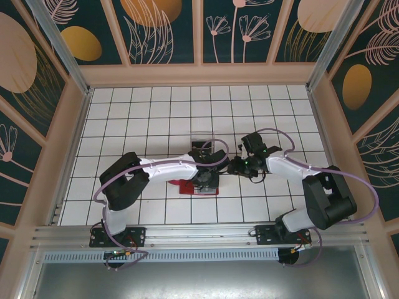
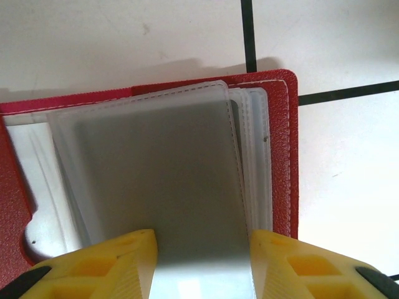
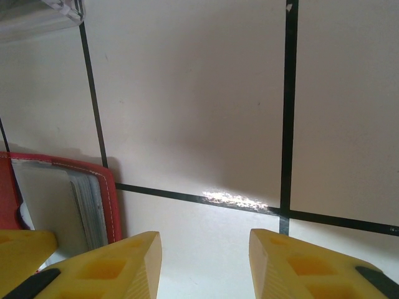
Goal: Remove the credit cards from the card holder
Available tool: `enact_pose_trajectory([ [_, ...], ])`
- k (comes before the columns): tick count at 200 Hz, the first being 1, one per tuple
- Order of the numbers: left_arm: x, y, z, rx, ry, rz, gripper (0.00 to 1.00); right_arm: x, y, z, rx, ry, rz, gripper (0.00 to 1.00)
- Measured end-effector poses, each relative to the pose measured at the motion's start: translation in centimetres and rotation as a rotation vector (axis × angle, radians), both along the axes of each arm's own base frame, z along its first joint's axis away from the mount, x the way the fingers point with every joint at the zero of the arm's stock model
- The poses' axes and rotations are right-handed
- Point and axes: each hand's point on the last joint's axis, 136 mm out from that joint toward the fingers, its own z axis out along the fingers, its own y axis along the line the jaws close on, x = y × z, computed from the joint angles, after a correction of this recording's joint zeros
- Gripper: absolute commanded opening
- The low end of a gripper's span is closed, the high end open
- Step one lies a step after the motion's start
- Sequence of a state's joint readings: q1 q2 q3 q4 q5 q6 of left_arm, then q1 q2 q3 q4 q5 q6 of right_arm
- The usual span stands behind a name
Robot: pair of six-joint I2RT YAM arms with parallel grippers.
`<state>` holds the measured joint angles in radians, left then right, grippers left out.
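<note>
The red card holder (image 2: pixel 290 156) lies open on the white tiled table, its clear plastic sleeves fanned upward; its red edge also peeks out below the left arm (image 1: pixel 186 187) and in the right wrist view (image 3: pixel 110 193). The top sleeve lies grey in shadow and runs down between the yellow fingers of my left gripper (image 2: pixel 202 265). The jaws stand apart over the sleeve. My right gripper (image 3: pixel 204 261) is open over bare tile just right of the holder, nothing between its fingers. In the top view both grippers meet mid-table, left (image 1: pixel 206 179) and right (image 1: pixel 236 166).
A clear plastic box (image 1: pixel 201 138) stands just behind the left gripper; its corner shows in the right wrist view (image 3: pixel 37 15). Wooden walls ring the table (image 1: pixel 143 106).
</note>
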<state>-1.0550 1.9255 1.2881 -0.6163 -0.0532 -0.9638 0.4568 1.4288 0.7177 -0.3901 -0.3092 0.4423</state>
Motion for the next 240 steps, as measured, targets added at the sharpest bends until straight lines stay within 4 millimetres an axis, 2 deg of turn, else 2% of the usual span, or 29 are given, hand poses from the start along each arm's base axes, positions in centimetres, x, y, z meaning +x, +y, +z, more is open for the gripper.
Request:
enact_pose_trajectory([
  [39, 0.0, 0.3, -0.1, 0.015, 0.003, 0.007, 0.33, 0.0, 0.0, 0.0, 0.0, 0.0, 0.0, 0.42],
  [74, 0.1, 0.5, -0.1, 0.024, -0.004, 0.013, 0.17, -0.1, 0.0, 0.1, 0.002, -0.005, 0.0, 0.42],
  [108, 0.3, 0.9, 0.1, 0.035, -0.025, 0.016, 0.09, -0.1, 0.0, 0.4, 0.01, -0.012, 0.0, 0.42],
  [135, 0.2, 0.9, 0.7, 0.003, -0.038, 0.014, 0.08, -0.1, 0.1, 0.5, 0.018, -0.008, -0.002, 0.42],
  [181, 0.3, -0.3, 3.1, -0.144, -0.086, 0.007, 0.1, -0.7, 0.9, 0.7, 0.047, 0.007, 0.017, 0.42],
  [209, 0.1, -0.1, 3.3, -0.171, -0.099, 0.007, 0.14, -1.4, 2.6, 1.1, 0.087, 0.018, 0.051, 0.36],
  [240, -0.9, 1.6, 2.4, -0.165, -0.091, 0.02, 0.19, -1.7, 5.1, 1.5, 0.129, 0.031, 0.102, 0.3],
])
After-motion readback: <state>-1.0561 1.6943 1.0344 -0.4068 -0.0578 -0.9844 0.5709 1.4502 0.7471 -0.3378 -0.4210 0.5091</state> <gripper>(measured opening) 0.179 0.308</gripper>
